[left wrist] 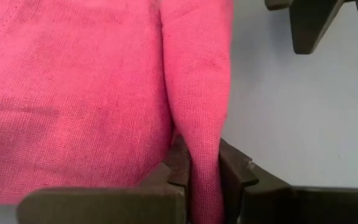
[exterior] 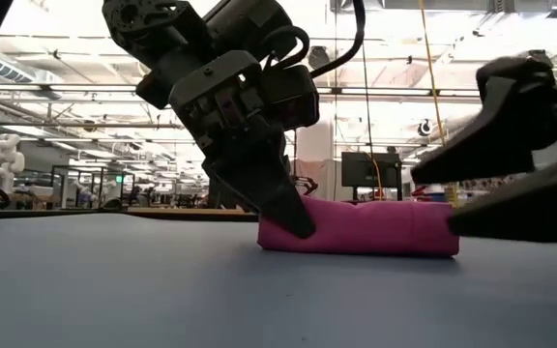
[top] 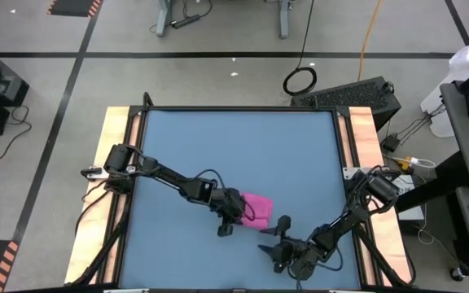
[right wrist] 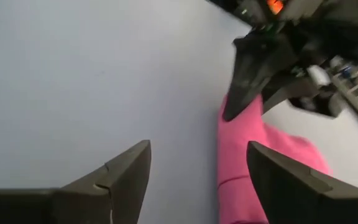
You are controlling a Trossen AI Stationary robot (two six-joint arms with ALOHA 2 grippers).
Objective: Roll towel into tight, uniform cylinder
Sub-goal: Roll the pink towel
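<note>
1. Blue tabletop [top: 243, 155]: flat, matte, framed by pale wooden rails; a large workshop hall with ceiling lights shows beyond it in the low view.
2. Towel [top: 257, 208]: magenta-pink cloth, lying on the tabletop toward the near edge, right of centre, between my 2 grippers. It is a flattish, layered bundle [exterior: 366, 228], not yet a round cylinder by my reading.
3. Left gripper [top: 228, 218]: at the towel's left end, angled down onto it. Its jaws are pressed nearly together with a fold of the cloth [left wrist: 197, 124] pinched between them. I judge this pinch is there to keep the cloth edge from springing loose and to give me a handle for turning it over.
4. Right gripper [top: 277, 236]: low over the tabletop just beside the towel's near right side, not touching it. Jaws spread wide with nothing held between them; its wrist view shows bare table in the left part of the gap between the fingers and the pink cloth toward the right finger. I judge it is moving in to grip the towel.
5. Progress, my estimate: mid-task. The bundle is compact but uneven, with 1 visible seam across its top in the low view.
6. Next move, my estimate: needs tension held along the whole width.
7. Risk: a single-end pinch may skew the roll into a cone.
</note>
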